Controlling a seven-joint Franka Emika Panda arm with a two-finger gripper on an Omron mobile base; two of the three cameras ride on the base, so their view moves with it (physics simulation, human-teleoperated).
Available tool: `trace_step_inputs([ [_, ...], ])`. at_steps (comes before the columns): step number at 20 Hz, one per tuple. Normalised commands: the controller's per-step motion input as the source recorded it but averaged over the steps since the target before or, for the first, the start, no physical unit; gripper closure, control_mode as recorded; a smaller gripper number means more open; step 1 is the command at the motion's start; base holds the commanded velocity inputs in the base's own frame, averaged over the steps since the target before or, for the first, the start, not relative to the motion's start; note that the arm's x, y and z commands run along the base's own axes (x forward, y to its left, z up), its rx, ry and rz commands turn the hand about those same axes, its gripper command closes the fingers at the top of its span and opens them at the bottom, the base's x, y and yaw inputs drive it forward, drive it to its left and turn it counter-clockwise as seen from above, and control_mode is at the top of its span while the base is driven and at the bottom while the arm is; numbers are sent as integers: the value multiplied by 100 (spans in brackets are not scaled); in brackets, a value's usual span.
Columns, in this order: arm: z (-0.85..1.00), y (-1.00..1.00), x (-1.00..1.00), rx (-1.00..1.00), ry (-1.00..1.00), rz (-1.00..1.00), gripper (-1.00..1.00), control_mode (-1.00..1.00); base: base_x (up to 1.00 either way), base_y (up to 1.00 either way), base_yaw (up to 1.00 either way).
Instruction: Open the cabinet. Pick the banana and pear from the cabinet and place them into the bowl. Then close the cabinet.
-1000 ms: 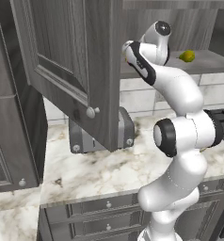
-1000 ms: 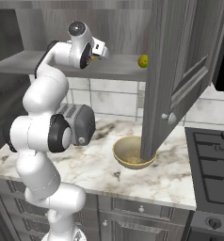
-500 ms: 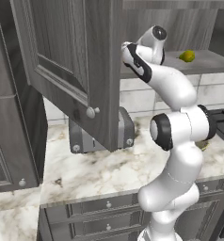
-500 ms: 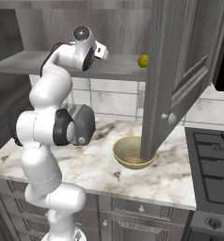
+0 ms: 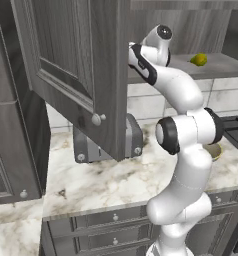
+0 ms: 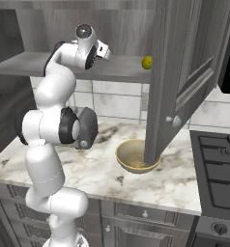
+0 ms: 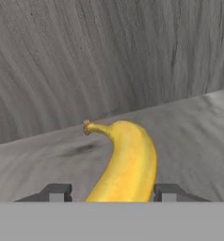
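Observation:
The cabinet stands open, its dark grey door (image 5: 76, 75) swung out on the left and the other door (image 6: 184, 72) on the right. The banana (image 7: 125, 160) lies on the grey inner shelf (image 6: 30, 62), its stem pointing away from the hand. My gripper (image 7: 115, 193) reaches into the cabinet (image 6: 105, 51) with a finger on each side of the banana's near end. The right finger is against the banana and a narrow gap shows at the left one. The pear (image 6: 147, 62) (image 5: 199, 59) sits farther right on the shelf. The tan bowl (image 6: 136, 155) (image 5: 214, 150) rests on the counter below.
A grey toaster (image 5: 106, 145) stands on the marble counter (image 6: 107, 178) under the left door. The right door's lower corner hangs over the bowl. A dark stove (image 6: 218, 164) lies to the right. Drawers run under the counter (image 5: 116, 220).
The fingers have drawn in towards the banana from wide open. The arm's upper links have shifted a little; the hand stays in the cabinet.

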Motion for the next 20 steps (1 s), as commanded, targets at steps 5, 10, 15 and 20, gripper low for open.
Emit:
trace_step_inputs([
  [5, 0, 0, -33, 0, 0, 0, 100, -100, 0, 0, 0],
  [10, -3, 0, -80, 0, -3, 0, 100, -100, 0, 0, 0],
  [15, -2, 0, -100, 0, -11, 0, 100, -100, 0, 0, 0],
  [20, 17, 0, -100, 9, -20, -4, 100, -100, 0, 0, 0],
])
